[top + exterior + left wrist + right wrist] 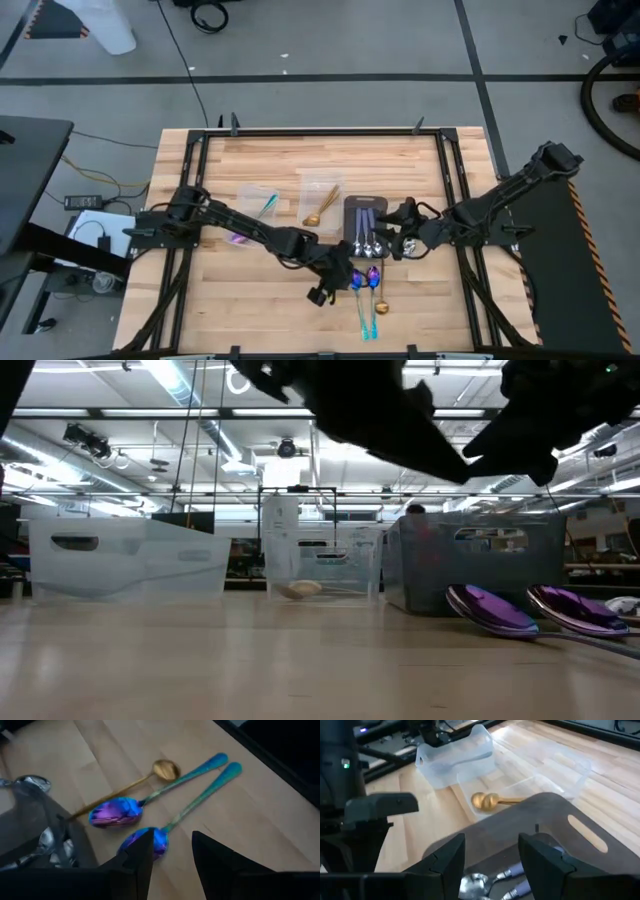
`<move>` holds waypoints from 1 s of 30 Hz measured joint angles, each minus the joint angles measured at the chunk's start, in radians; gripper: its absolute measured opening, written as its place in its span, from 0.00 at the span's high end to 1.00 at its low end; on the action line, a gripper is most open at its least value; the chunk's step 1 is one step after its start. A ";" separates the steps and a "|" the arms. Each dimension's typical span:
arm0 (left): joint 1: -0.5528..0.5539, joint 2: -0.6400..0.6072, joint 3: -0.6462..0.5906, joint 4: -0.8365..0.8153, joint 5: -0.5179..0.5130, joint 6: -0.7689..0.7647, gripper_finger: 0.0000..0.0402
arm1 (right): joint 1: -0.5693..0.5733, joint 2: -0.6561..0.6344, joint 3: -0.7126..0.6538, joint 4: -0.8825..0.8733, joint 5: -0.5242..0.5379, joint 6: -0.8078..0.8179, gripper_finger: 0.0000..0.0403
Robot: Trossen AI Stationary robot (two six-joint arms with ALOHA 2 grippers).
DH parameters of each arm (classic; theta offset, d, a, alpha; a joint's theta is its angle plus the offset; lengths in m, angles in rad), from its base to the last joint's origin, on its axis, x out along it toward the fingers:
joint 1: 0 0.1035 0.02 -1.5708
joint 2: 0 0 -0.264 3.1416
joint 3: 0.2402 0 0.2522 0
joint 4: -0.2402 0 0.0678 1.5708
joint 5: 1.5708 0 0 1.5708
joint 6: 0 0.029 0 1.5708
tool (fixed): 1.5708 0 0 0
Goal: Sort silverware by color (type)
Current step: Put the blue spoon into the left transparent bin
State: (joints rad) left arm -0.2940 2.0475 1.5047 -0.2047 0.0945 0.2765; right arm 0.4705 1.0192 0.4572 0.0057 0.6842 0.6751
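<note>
Left gripper (340, 283) low over the near-centre of the table (250, 300), fingers (142, 855) apart with nothing between them, poised just over the bowl of 1 iridescent spoon (192, 807). Beside it, a second iridescent spoon (165, 790), roughly parallel, and a loose gold spoon (127, 784) crossing under or against that pair; exact contact cannot be told. In the high view, the 2 iridescent spoons (366, 300) lying with purple bowls toward the far side, next to the dark grey tray (365, 207), and teal handles running toward the near edge, long axes near to far. Loose gold spoon's bowl (381, 308) just right of those handles.

Right gripper (400, 240) over the near right corner of the dark grey tray, fingers (447, 857) spread and empty. In the tray, silver spoons (364, 240) lying near to far, bowls at the near end.

Farther left, 2 clear tubs: the left tub (262, 201) with 1 teal-handled spoon (268, 206) slanted inside, the middle tub (322, 196) with 2 gold spoons (320, 208) lying on a diagonal, bowls nearer.

Open bare wood left of the loose spoons and along the near edge; little room on the right, with the right arm close by.
</note>
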 joint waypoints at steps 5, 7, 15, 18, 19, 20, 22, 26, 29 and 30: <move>0.015 0.032 0.001 0.043 0.018 0.080 0.65 | 0.039 0.003 -0.001 0.015 0.000 0.004 0.52; 0.018 0.038 0.002 0.057 0.018 0.099 0.65 | 0.055 0.002 -0.001 0.028 -0.017 0.020 0.52; 0.018 0.054 0.002 0.111 0.020 0.154 0.65 | 0.141 0.006 -0.001 0.027 -0.060 0.092 0.52; 0.015 0.072 0.002 0.131 0.020 0.154 0.65 | 0.181 0.004 -0.001 0.041 -0.060 0.088 0.52; 0.015 0.081 0.002 0.150 0.020 0.154 0.65 | 0.193 0.004 -0.001 0.047 -0.060 0.087 0.52; 0.015 0.087 0.002 0.154 0.020 0.154 0.65 | 0.206 0.004 -0.001 0.050 -0.058 0.087 0.52; 0.015 0.103 0.002 0.164 0.019 0.149 0.65 | 0.228 0.004 -0.001 0.064 -0.047 0.085 0.52; 0.015 0.124 0.000 0.183 0.016 0.096 0.65 | 0.269 0.003 -0.001 0.092 -0.008 0.085 0.52; 0.015 0.138 0.002 0.185 0.013 0.034 0.65 | 0.301 0.004 -0.001 0.103 0.020 0.085 0.52; 0.015 0.140 0.000 0.175 0.012 0.006 0.65 | 0.311 0.005 -0.001 0.109 0.027 0.083 0.52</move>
State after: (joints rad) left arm -0.2787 2.1871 1.5052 -0.0301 0.1066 0.2829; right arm 0.7815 1.0240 0.4564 0.1151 0.7116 0.7584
